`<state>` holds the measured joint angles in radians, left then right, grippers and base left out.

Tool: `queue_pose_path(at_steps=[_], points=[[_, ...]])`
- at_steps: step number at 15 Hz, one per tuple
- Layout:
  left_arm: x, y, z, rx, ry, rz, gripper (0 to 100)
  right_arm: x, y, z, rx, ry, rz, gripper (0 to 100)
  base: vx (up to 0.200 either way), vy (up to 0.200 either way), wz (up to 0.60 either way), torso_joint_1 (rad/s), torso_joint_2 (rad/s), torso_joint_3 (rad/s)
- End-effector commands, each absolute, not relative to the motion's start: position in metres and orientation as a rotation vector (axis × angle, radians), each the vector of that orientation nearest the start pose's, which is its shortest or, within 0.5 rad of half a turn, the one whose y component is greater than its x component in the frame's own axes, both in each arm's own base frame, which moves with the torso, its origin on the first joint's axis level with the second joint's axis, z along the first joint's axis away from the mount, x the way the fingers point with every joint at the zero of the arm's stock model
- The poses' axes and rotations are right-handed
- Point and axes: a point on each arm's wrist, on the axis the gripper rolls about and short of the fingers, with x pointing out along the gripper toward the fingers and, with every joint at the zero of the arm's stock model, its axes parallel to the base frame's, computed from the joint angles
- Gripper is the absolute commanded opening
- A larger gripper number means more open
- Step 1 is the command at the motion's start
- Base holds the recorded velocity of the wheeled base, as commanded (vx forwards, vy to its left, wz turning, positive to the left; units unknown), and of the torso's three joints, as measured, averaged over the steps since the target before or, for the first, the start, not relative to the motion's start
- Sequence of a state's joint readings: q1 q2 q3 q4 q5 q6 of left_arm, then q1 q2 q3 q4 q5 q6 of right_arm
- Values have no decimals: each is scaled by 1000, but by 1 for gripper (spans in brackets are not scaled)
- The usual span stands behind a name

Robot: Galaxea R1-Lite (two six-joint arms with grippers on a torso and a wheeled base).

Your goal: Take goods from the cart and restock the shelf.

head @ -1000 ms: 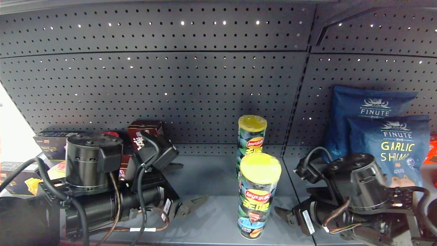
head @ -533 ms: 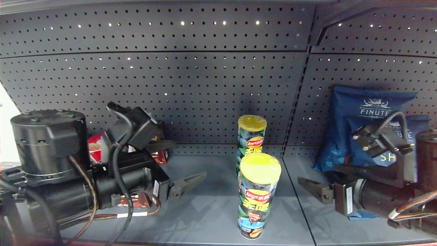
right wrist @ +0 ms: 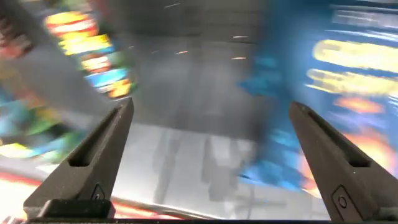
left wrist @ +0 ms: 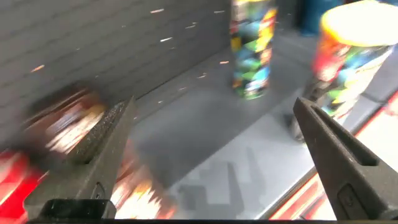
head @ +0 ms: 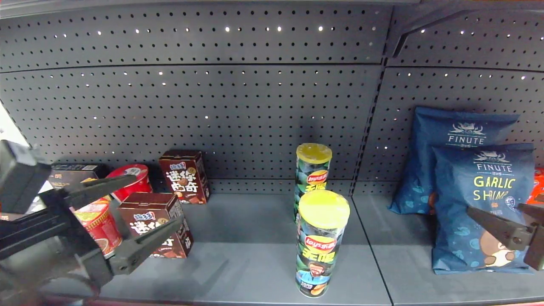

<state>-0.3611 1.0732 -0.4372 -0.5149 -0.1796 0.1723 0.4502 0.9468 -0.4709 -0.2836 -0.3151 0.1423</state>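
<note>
At lower left, the left gripper [head: 160,198] is held wide open, empty, before a brown box [head: 146,212]. At lower right, the right gripper [head: 493,207] is spread wide, empty, before a blue bag [head: 480,191].

Left tool [head: 159,197] and right tool [head: 493,207], jaws wide apart, empty, at opposite sides

dark grey metal shelf [head: 255,263], flat matte board. the back panel [head: 212,106] behind it is perforated steel in the same grey, in two horizontal sections with a seam [head: 191,67] between them. light spots [head: 227,29] show through some holes, mostly in the upper rows. a vertical upright [head: 374,127] splits this bay from the next one on the right. angled bracket [head: 425,23] at top right. bright white patch [head: 6,123] at the far left edge.
</note>
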Motion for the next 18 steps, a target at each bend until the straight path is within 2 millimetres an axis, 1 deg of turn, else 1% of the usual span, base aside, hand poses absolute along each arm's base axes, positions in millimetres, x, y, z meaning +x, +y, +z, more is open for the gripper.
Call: queue_pose_path(at_steps=[1,3,5,6,7,8,9,11,13,14,15,16,17,18], points=[[73,-20,186,171,22,-392,100,65,19,203,95,113,31,100,0,0,0,0,0,0],[35,-9,166,179,46,-283,100,44,7,194,73,132,-109,100,0,0,0,0,0,0],[3,0,150,177,70,-203,100,26,-3,179,69,137,-223,100,0,0,0,0,0,0],[-8,2,142,173,78,-153,100,20,-7,173,65,158,-294,100,0,0,0,0,0,0],[-21,2,132,169,97,-73,100,11,-10,164,61,192,-408,100,0,0,0,0,0,0],[-29,1,124,166,103,-16,100,1,-11,156,63,213,-490,100,0,0,0,0,0,0],[-34,0,118,164,101,6,100,-9,-11,147,66,215,-513,100,0,0,0,0,0,0],[-42,0,105,164,87,4,100,-24,-10,128,48,163,-464,100,0,0,0,0,0,0],[-42,0,98,168,100,-5,100,-38,-8,107,-14,82,-320,100,0,0,0,0,0,0],[-41,0,98,171,101,-10,100,-40,-7,103,-29,70,-301,100,0,0,0,0,0,0],[-37,-1,87,164,136,-45,100,-33,-5,90,-55,55,-230,100,0,0,0,0,0,0],[-35,-1,86,148,115,-44,100,-29,-5,89,-55,-6,-224,100,0,0,0,0,0,0],[-35,-1,87,145,112,-44,100,-29,-5,89,-56,-7,-224,100,0,0,0,0,0,0],[-34,-1,86,108,99,-50,100,-25,-5,83,-55,-35,-224,100,0,0,0,0,0,0]])
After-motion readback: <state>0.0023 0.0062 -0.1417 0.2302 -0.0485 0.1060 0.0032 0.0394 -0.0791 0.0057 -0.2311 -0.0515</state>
